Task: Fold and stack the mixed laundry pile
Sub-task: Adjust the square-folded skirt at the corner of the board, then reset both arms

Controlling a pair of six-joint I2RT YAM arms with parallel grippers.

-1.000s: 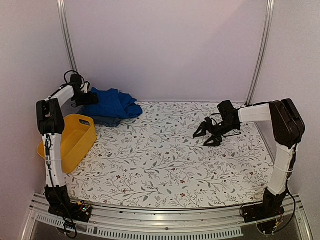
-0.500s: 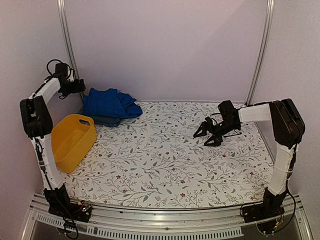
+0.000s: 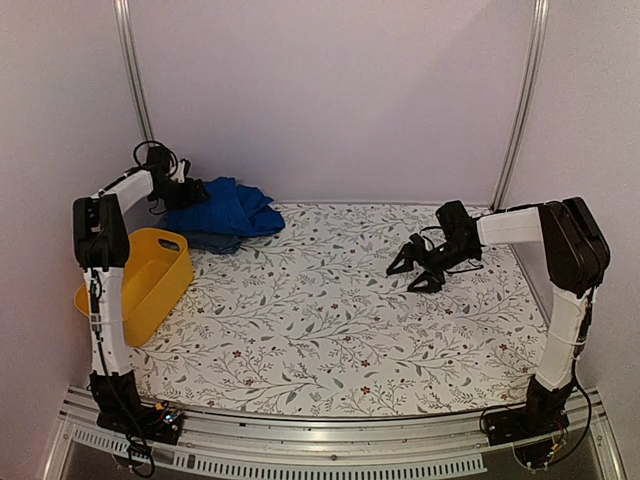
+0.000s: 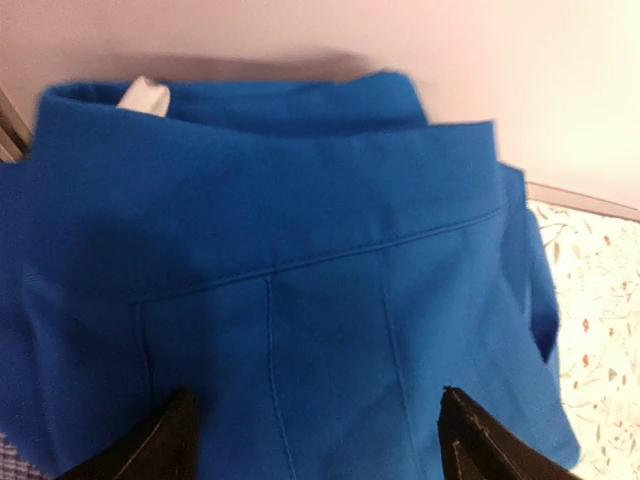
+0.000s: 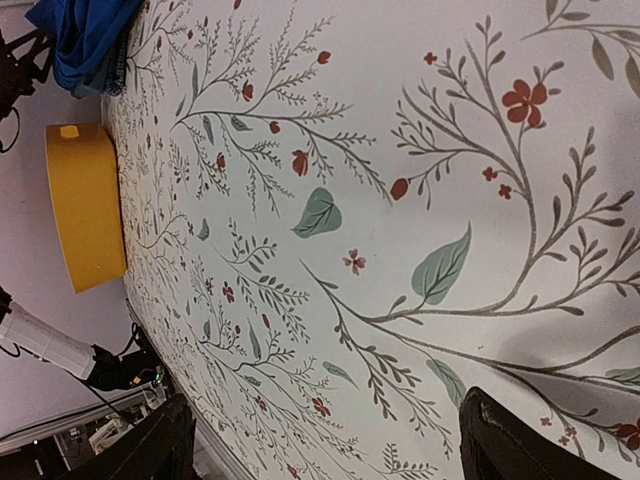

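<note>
The laundry pile (image 3: 228,212) lies bunched at the table's far left corner against the back wall. Its top is a royal-blue garment (image 4: 300,230) with stitched seams and a white tag (image 4: 146,95). A duller grey-blue layer (image 3: 214,242) shows under its front edge. My left gripper (image 3: 188,193) is at the pile's left edge, open, and in the left wrist view (image 4: 315,395) its jaws stand wide apart over the blue cloth. My right gripper (image 3: 410,275) is open and empty, low over the table at mid right. It is also open in the right wrist view (image 5: 325,400).
A yellow plastic tub (image 3: 140,280) stands at the left edge of the floral table cover (image 3: 320,320), just in front of the pile. The tub (image 5: 85,205) and the pile (image 5: 85,35) show in the right wrist view. Walls close the back and sides.
My left gripper rose up and left away from the pile, then came back down to its left edge. The pile looks unchanged. The right arm has not moved.
</note>
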